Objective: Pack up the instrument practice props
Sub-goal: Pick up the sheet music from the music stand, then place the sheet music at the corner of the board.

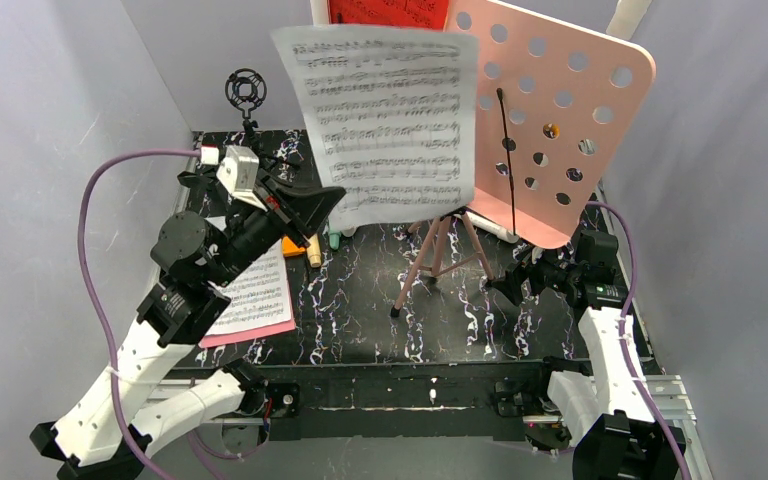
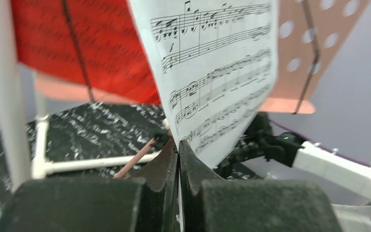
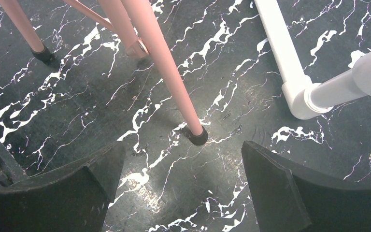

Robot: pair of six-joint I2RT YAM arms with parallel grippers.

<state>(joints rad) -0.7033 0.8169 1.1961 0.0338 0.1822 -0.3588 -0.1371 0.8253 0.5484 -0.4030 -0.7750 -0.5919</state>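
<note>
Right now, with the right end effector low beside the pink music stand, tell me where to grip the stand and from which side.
Take the slanted pink tripod leg just above its black foot cap, from above. It is slim and round, and the open right end effector hangs near that foot; the perforated desk looks too broad.

Tripod leg (image 3: 169, 72) stands ahead of right end effector (image 3: 182, 152); white pipe (image 3: 282, 53) right; bare tabletop (image 3: 77, 96) left, seemingly passable.
</note>
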